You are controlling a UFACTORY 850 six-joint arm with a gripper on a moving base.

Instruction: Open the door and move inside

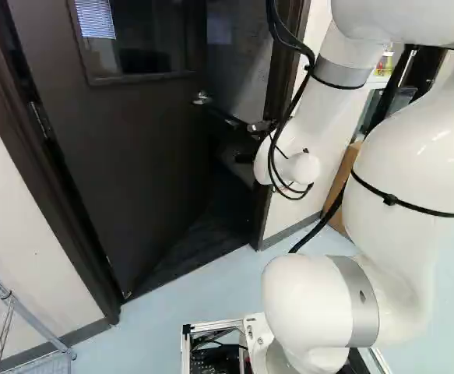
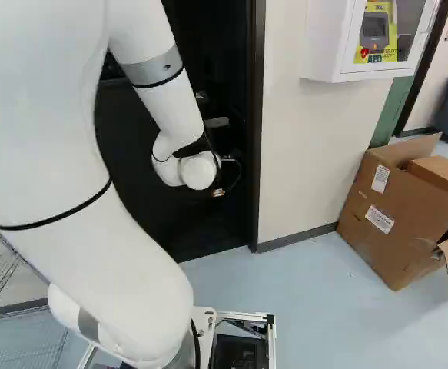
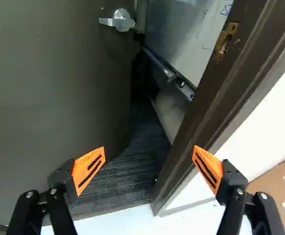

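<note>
Door (image 1: pixel 133 171): partly open, swung inward on its hinges (image 1: pixel 41 121) at the left of the left base view, free edge well apart from the door frame (image 3: pixel 201 112). Lever handle (image 3: pixel 118 22) sits near that free edge, ahead of the gripper (image 3: pixel 149 152), nothing holding it. Dark flooring (image 3: pixel 132 171) and a whiteboard (image 3: pixel 181 34) show through the gap.

Step, my judgement: unlatching looks done, you're on widening the opening. Gap looks too narrow for your base, so next you'd press the door's face inward with the gripper or wrist, away from you, then drive in once it's wide enough. No need to grasp the handle for that, probably. Watch the frame side: the wrist could catch the jamb, and the door might swing back if you let up.

Arm (image 1: pixel 398 179): bent over high, reaching forward to the doorway, forearm sloping down to a low wrist near the frame. Gripper looks ahead and down at the threshold. Fingers spread wide, orange pads (image 3: pixel 89 169) apart, nothing between them; one lines up over the door side, the other over the frame. Can't tell if either touches.
</note>
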